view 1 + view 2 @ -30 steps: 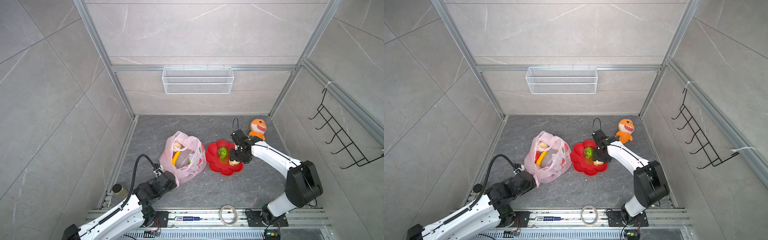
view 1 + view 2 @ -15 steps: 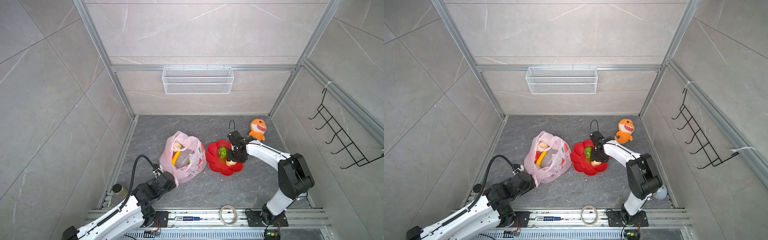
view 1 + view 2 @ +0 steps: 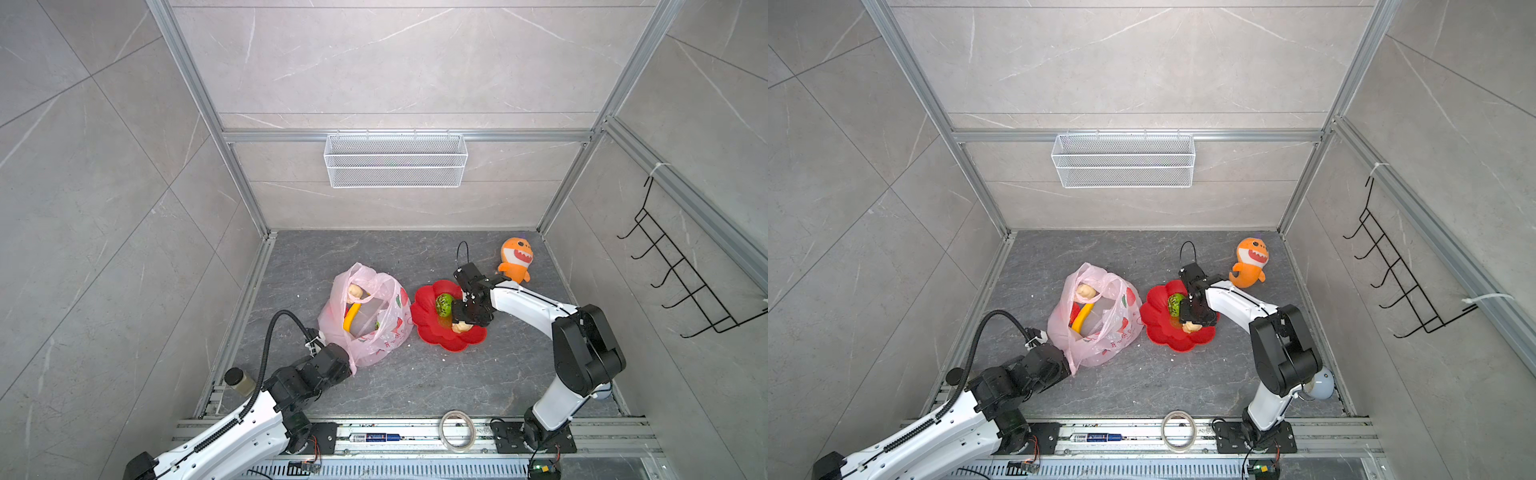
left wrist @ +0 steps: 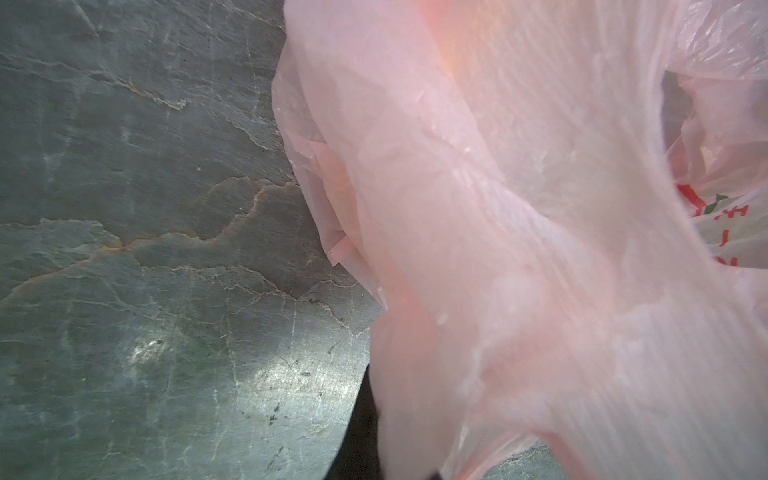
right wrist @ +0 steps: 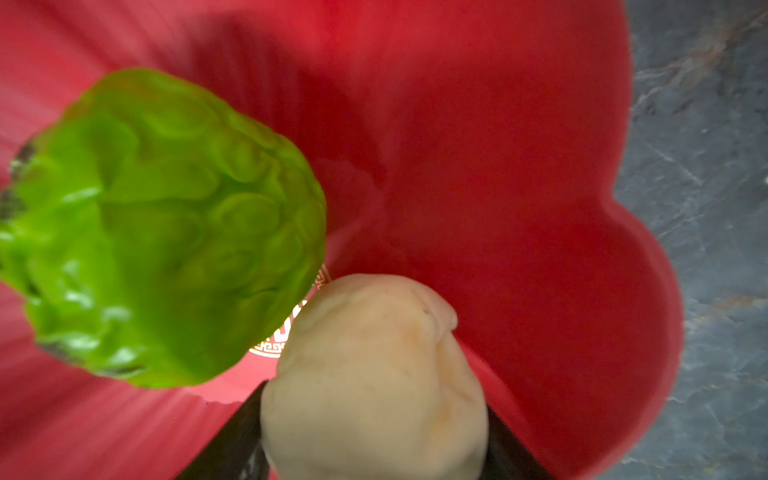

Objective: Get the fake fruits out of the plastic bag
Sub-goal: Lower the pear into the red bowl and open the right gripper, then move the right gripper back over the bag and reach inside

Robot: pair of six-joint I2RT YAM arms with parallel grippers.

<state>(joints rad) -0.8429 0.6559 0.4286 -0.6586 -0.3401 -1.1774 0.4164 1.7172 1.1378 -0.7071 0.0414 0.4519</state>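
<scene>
The step in hand is setting a fruit down. The right gripper [image 3: 459, 325] hangs low over the red dish [image 3: 428, 332], right of centre in both top views, with a cream peach [image 5: 374, 374] between its fingers [image 5: 232, 449]. In the right wrist view the two black fingers sit at either side of the peach, which seems to rest on the dish. Whether they squeeze it or have just let go, I cannot tell. A green fruit [image 3: 444, 304] lies in the dish just beside it.

The bag [image 3: 390, 332] sits left of the dish, mouth up, holding a banana [image 3: 351, 320], another cream fruit [image 3: 354, 292] and more beneath. The left gripper [image 3: 347, 361] is pressed together on the bag's lower-left corner, pinning it.

Next, I judge, the right jaws must spread clear of the peach, lift straight up without nudging the green fruit, then cross left to the bag's mouth for the banana or the cream fruit on top.

Against a second ago, the right arm's elbow has drawn in toward mid-frame and the wrist has shifted slightly left. The peach has moved with it; the green fruit, bag and left arm have stayed put.
</scene>
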